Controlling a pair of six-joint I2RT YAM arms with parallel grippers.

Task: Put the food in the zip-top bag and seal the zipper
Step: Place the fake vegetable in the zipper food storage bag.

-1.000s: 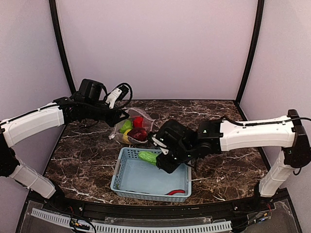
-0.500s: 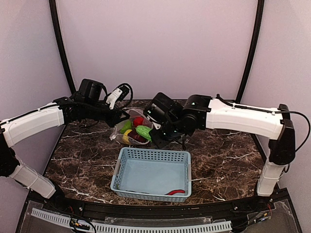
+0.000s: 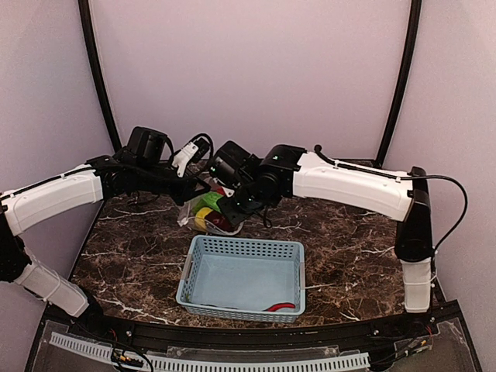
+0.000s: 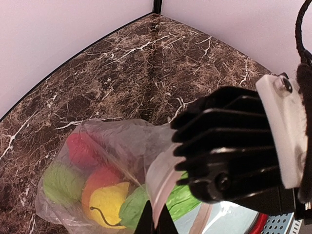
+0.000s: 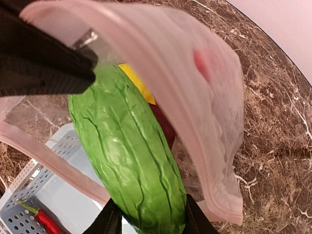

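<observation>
While clamped in right tool point(image 5: 148, 217), bumpy green cucumber point(image 5: 126, 151) half inside clear bag point(image 4: 122, 141) pinched by left tool point(image 4: 155, 222).

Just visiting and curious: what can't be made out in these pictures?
Right wrist view: the black end of the left arm hides the far tip of the cucumber; bottom edge crops the right jaws.
Left wrist view: the black end of the right arm blocks the mouth of the bag; bottom edge crops the left jaws.
Top view: both arms cover that mouth.
Zipper slider: nowhere visible.
</observation>
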